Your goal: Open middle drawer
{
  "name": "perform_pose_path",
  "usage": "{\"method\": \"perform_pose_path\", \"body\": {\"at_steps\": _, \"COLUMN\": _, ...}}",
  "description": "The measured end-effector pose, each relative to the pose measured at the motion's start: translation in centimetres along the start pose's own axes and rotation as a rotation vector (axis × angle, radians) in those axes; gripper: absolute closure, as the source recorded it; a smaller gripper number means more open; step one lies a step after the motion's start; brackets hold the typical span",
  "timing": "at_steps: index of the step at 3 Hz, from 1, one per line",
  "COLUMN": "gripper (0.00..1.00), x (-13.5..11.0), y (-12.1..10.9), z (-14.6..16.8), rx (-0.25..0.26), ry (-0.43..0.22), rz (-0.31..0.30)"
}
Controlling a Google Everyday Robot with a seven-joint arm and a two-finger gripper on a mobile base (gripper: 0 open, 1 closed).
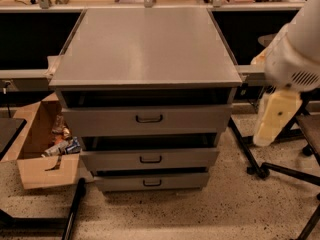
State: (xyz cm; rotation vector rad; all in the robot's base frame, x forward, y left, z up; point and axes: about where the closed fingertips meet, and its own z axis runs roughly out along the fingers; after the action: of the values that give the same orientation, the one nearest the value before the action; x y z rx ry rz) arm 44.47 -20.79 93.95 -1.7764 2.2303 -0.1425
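Camera view: your gripper (276,118) hangs right of the cabinet (145,49), well apart from it; open or closed, can't tell. Middle drawer (190,159) sits between the top and bottom fronts, handle (150,159) centred, untouched.

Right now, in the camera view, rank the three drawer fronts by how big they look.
1. top drawer, widest and tallest front
2. middle drawer
3. bottom drawer, smallest
Lower fronts lie farther from the camera, which may exaggerate this. The gripper hangs right of the cabinet, touching none.
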Motion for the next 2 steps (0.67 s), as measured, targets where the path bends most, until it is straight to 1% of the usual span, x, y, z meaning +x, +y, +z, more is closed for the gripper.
{"method": "perform_pose_path", "body": {"at_steps": 1, "gripper": 0.00, "x": -1.0, "y": 1.7, "z": 6.3, "rx": -0.042, "ry": 0.014, "rz": -0.084}}
{"method": "perform_pose_path", "body": {"at_steps": 2, "gripper": 0.00, "x": -2.6, "y": 4.0, "z": 13.0, "rx": -0.106, "ry": -0.030, "rz": -0.154}}
